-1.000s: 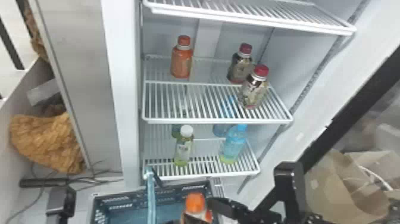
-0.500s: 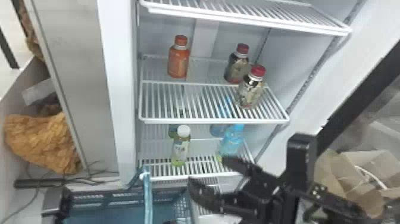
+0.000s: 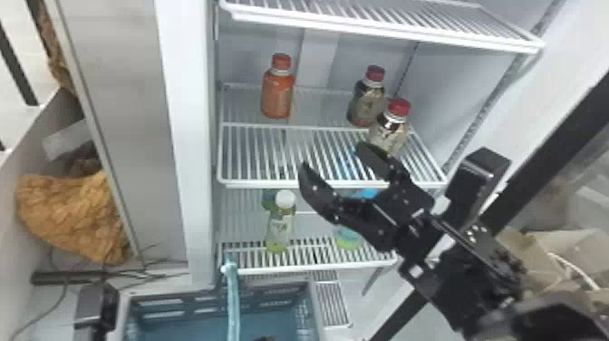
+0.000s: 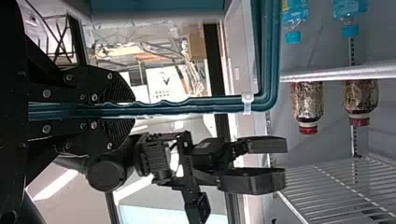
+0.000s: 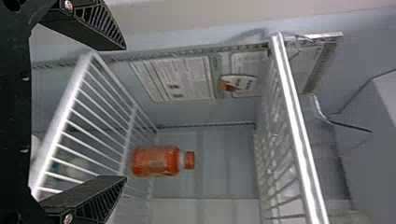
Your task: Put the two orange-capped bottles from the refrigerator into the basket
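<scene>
Orange all over, the orange-capped bottle [image 3: 277,90] is standing upright on the middle shelf [image 3: 317,183] at eleven o'clock in the head view, apart from the right gripper [image 3: 334,158], which is spreading its fingers around nothing near the centre. Two red-capped bottles [image 3: 366,102] are standing toward one and two o'clock; a white-capped bottle [image 3: 281,229] is sitting on the lower shelf [image 3: 312,267] at seven. Low at seven, the basket [image 3: 163,294] is lying below that shelf. At eight, the left gripper [image 3: 96,306] is showing partly; by the left wrist view, it is clamping the teal handle [image 3: 233,304].
</scene>
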Controlling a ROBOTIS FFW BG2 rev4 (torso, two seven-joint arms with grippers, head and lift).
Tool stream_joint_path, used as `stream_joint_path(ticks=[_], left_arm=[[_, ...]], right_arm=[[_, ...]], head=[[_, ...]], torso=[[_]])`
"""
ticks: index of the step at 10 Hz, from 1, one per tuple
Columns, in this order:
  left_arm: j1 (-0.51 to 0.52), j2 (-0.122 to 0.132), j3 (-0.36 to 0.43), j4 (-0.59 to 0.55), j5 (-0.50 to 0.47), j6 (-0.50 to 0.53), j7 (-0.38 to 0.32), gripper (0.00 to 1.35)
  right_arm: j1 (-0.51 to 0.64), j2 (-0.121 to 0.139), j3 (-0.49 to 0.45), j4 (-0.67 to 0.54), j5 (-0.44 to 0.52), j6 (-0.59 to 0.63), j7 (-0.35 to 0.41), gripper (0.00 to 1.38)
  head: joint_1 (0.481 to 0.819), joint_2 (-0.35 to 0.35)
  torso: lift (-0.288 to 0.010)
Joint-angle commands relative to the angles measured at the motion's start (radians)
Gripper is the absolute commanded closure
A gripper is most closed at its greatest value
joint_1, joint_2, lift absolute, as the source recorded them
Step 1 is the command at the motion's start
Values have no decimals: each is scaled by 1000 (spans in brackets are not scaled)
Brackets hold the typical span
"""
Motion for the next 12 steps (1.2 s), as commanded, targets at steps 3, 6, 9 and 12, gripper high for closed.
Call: stream_joint_path(ticks=[3, 6, 9, 12], left_arm=[[1, 0, -1, 0, 0, 0, 0, 1204], [1, 0, -1, 0, 0, 0, 0, 1204], [1, 2, -3, 0, 2, 0, 0, 1204], [-8, 6, -13, 0, 0, 0, 0, 1204]], right_arm=[[-173, -3, 74, 259, 9, -238, -43, 71], [-289, -1, 128, 424, 17, -321, -85, 58], [-411, -1, 190, 610, 17, -395, -140, 53], [-502, 2, 219, 733, 23, -439, -191, 42]], head=[[695, -227], [695, -204], [695, -183], [695, -163]], torso=[[-40], [-40], [-40], [-40]])
